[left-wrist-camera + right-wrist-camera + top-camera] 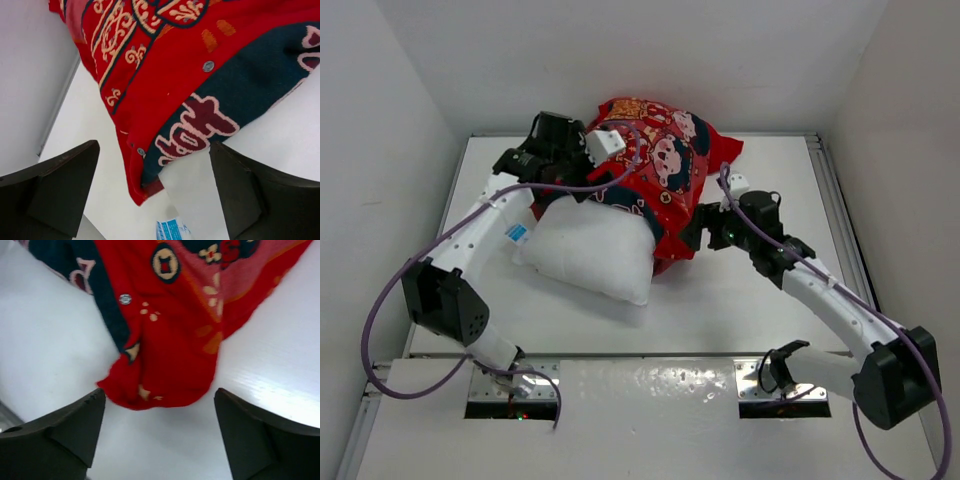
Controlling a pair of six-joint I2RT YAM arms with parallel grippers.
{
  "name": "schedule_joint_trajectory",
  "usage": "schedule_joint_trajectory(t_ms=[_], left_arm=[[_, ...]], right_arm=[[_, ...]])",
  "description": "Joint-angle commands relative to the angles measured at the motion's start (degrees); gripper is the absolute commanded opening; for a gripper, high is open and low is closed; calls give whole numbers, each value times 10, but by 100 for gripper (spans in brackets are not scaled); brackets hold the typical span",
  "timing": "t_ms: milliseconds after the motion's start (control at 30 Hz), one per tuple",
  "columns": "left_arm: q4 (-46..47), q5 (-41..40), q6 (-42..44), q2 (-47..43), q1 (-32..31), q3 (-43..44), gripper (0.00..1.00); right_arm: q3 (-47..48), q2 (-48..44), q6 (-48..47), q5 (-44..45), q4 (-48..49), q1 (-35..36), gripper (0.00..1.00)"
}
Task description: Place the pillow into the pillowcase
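The left arm reaches far up the left side of the bench, elbow low and wrist bent inward. The left tool stands at the left end of the pillowcase's mouth. In its wrist view the left tool is spread wide and holds nothing, with the snap-studded hem corner of the pillowcase just ahead between the fingers and the blue-and-white tag below. The pillow lies mid-bench with its long axis running from near-left to far-right. Its far part is inside the red pillowcase, while its near part is bare and bulges toward the arm bases. So the mouth crosses the pillow from one tool to the other, each arm nearest its own corner, and I judge the hem must be drawn toward the bases. The right arm stretches in from the near right, and the right tool is beside the case's right corner. The right tool is wide and empty too, with that corner just ahead of it.
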Motion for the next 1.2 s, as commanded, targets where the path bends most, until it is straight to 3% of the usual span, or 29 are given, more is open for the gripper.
schedule_joint_trajectory(t_ms=[0, 67, 167, 267, 300, 367, 400, 500, 533, 767, 933, 967, 1000, 1033, 1100, 1133, 1167], left_arm=[[-22, 0, 81, 18, -18, 1, 92], [-1, -23, 103, 35, -14, -47, 96], [14, -11, 104, 58, 6, -80, 97], [31, 5, 84, 79, 24, -81, 97], [40, 3, 76, 87, 30, -81, 92], [37, 6, 52, 95, 42, -71, 74], [23, 24, 43, 101, 45, -61, 46], [-40, 68, 8, 93, 55, -22, 0], [-58, 70, -5, 84, 59, -14, 0], [-136, 64, -11, -34, 31, -29, 0], [-199, 56, 34, -100, -58, -90, 2], [-202, 66, 29, -102, -69, -95, 2], [-197, 68, 19, -102, -89, -101, 2], [-195, 70, -2, -96, -100, -102, 3], [-194, 80, -18, -87, -120, -99, 14], [-195, 81, -20, -76, -124, -95, 32], [-199, 80, -23, -71, -130, -91, 42]], right_arm=[[-2, -4, 96, -1, 50, 44, 90], [17, 32, 109, 41, 50, 80, 96], [47, 80, 134, 81, 44, 103, 97], [48, 137, 165, 86, 58, 112, 97], [45, 163, 187, 93, 73, 114, 96], [43, 185, 197, 93, 89, 116, 87], [43, 195, 201, 93, 88, 118, 67], [39, 208, 206, 93, 81, 119, 34], [36, 192, 212, 103, 76, 118, 0], [-38, 24, 163, 276, 74, 75, 0], [35, 7, 67, 207, 23, -19, 0], [52, 28, 44, 161, 2, -25, 3], [75, 40, 3, 147, -26, -27, 16], [120, 51, -11, 135, -87, -25, 67], [171, 73, -34, 124, -169, -6, 88], [176, 71, -32, 136, -181, 5, 99], [171, 46, -28, 157, -184, 31, 99]])
